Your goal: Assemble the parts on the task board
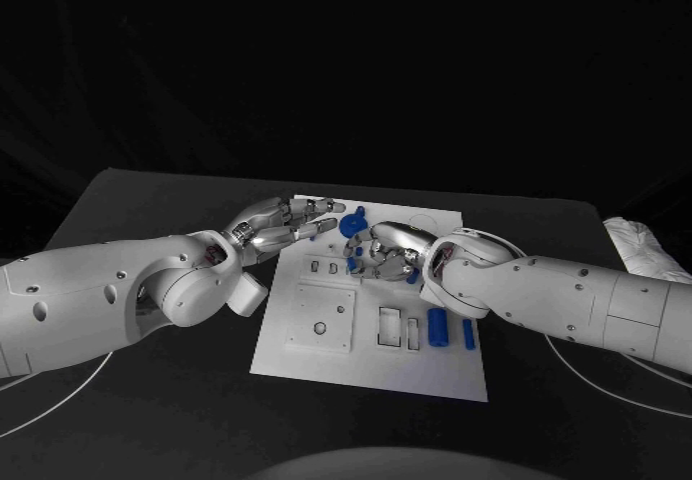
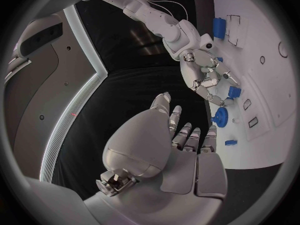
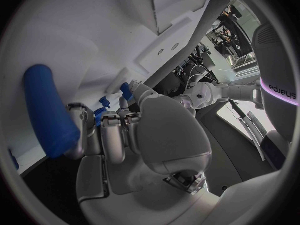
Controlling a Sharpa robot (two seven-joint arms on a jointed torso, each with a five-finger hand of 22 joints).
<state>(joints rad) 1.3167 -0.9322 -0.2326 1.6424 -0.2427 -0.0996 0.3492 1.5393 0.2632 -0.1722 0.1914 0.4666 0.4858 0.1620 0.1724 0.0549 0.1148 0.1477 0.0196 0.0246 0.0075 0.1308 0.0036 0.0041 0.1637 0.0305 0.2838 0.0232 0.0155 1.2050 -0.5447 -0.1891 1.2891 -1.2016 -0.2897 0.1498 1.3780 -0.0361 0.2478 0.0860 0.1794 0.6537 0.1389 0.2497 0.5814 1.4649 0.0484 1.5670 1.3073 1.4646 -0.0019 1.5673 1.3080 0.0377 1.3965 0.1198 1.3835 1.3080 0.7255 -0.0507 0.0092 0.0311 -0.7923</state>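
Observation:
The white task board [image 1: 378, 345] lies mid-table. My left hand [image 1: 284, 224] hovers at its far left corner, fingers spread and holding nothing, fingertips [image 2: 211, 131] just short of a blue gear-like part [image 2: 220, 117] [image 1: 353, 221]. My right hand [image 1: 384, 250] is curled above the board just right of it, fingers [image 2: 209, 80] around small blue parts [image 2: 234, 91]; whether it grips one is hidden. Two blue cylinders [image 1: 437, 326] [image 1: 467, 334] lie by the board's right edge, one looming beside the right hand [image 3: 150, 135] as a blue bar [image 3: 47, 110].
The board carries a raised square plate [image 1: 322, 318] and rectangular slots [image 1: 391, 326] on its near half. A small blue piece [image 2: 230, 142] lies near the board's edge. A white cloth-like object [image 1: 639, 248] sits at the table's right edge. Cables [image 1: 591, 375] loop on the black table.

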